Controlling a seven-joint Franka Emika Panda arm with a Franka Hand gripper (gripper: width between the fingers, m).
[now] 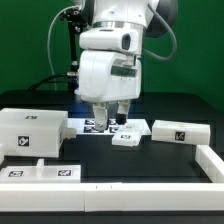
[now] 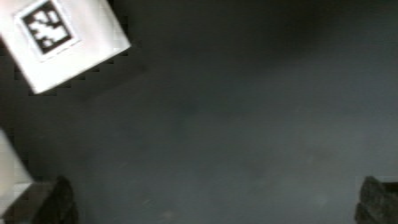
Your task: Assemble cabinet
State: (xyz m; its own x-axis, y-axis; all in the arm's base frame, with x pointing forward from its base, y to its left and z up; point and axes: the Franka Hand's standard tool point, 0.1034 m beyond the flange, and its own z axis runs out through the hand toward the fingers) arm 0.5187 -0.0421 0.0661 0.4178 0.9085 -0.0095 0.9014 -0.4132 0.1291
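The cabinet lies in loose white tagged parts on the black table. In the exterior view a big boxy part (image 1: pixel 30 131) is at the left, a flat panel (image 1: pixel 40 172) lies at the front left, a small block (image 1: pixel 127 138) sits in the middle and a longer block (image 1: pixel 178 132) at the right. My gripper (image 1: pixel 110 119) hangs open just behind the small block, a little above the table. In the wrist view my gripper (image 2: pixel 210 205) is open over bare table, with nothing between its dark fingers (image 2: pixel 39 205). A white tagged piece (image 2: pixel 63 35) shows at the corner; which part it is I cannot tell.
The marker board (image 1: pixel 92 126) lies flat behind and under the gripper. A raised white rail (image 1: pixel 208 160) runs along the table's front and the exterior view's right. A cable hangs behind the arm.
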